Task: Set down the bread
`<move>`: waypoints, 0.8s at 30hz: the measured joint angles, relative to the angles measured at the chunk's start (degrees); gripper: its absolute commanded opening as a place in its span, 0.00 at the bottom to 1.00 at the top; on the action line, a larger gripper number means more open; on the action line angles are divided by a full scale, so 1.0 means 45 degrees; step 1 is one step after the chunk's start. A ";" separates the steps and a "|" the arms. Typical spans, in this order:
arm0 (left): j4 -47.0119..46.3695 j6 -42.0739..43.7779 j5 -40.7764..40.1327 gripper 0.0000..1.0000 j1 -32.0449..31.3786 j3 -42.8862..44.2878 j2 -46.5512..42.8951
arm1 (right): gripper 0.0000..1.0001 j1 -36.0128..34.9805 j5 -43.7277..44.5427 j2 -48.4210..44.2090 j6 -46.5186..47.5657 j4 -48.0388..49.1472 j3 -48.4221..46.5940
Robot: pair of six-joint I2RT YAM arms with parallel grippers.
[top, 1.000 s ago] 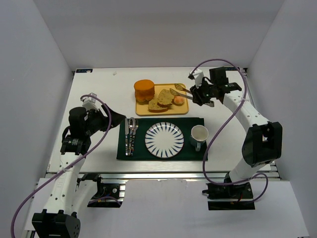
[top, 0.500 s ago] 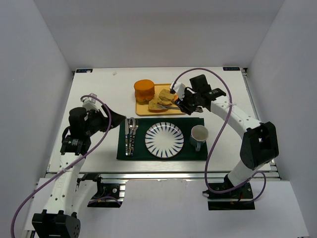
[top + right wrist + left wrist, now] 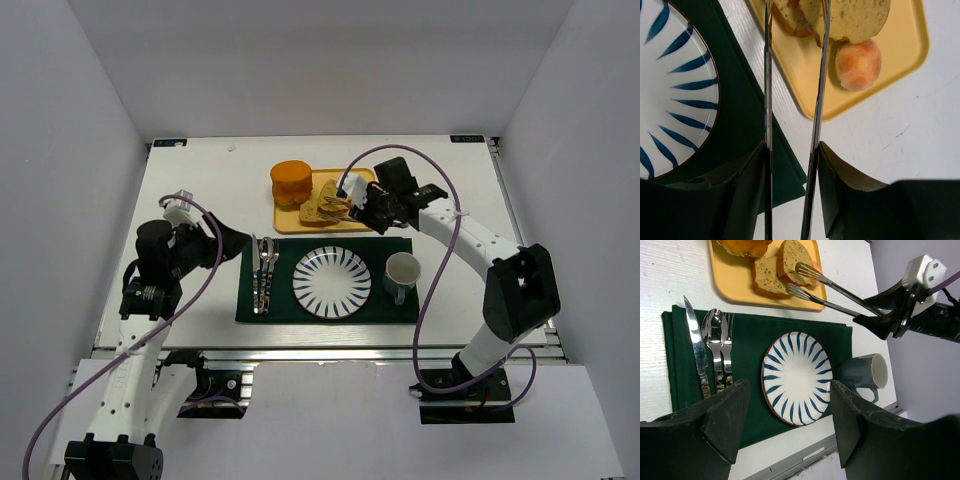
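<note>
Two tan bread slices (image 3: 322, 205) with brown crust lie on the yellow tray (image 3: 300, 224); they also show in the left wrist view (image 3: 767, 277) and the right wrist view (image 3: 860, 17). My right gripper (image 3: 375, 212) is shut on metal tongs (image 3: 347, 208), seen close in the right wrist view (image 3: 790, 170). The tongs' forked tips (image 3: 807, 271) reach the right-hand slice (image 3: 790, 257), one on each side of its edge. The blue-striped plate (image 3: 332, 282) sits bare on the green mat. My left gripper (image 3: 790, 425) is open and empty, hovering left of the mat.
An orange round loaf (image 3: 291, 182) sits at the tray's left end, and a small orange-pink ball (image 3: 858, 64) at its right. A knife, spoon and fork (image 3: 263, 275) lie left of the plate. A grey mug (image 3: 402, 272) stands right of it.
My right arm swung left from the tray's right end, carrying the tongs onto the bread slices. The left arm has barely moved.
</note>
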State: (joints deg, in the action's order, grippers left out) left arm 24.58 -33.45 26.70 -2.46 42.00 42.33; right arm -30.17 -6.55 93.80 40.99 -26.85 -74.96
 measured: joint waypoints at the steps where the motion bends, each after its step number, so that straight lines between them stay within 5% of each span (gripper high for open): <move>1: 0.0029 0.0005 -0.0034 0.74 -0.0005 0.0000 -0.0024 | 0.48 -0.0049 0.0121 0.0034 0.0044 0.0015 0.0102; 6: 0.0165 0.0000 -0.0092 0.74 -0.0005 0.0000 -0.0049 | 0.35 -0.0136 0.0680 0.0194 0.0228 0.0078 0.0209; 13: 0.0165 0.0000 -0.0131 0.74 -0.0005 0.0000 -0.0049 | 0.01 -0.0146 0.0986 0.0185 0.0466 0.0243 0.0209; 24: 0.0155 0.0000 -0.0126 0.74 -0.0005 -0.0005 -0.0063 | 0.00 -0.0175 -0.0335 -0.2730 0.0865 -0.0656 0.0641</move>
State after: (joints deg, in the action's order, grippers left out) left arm 25.28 -33.45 26.13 -2.48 41.98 42.04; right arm -30.96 -8.05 81.52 44.88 -29.80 -72.07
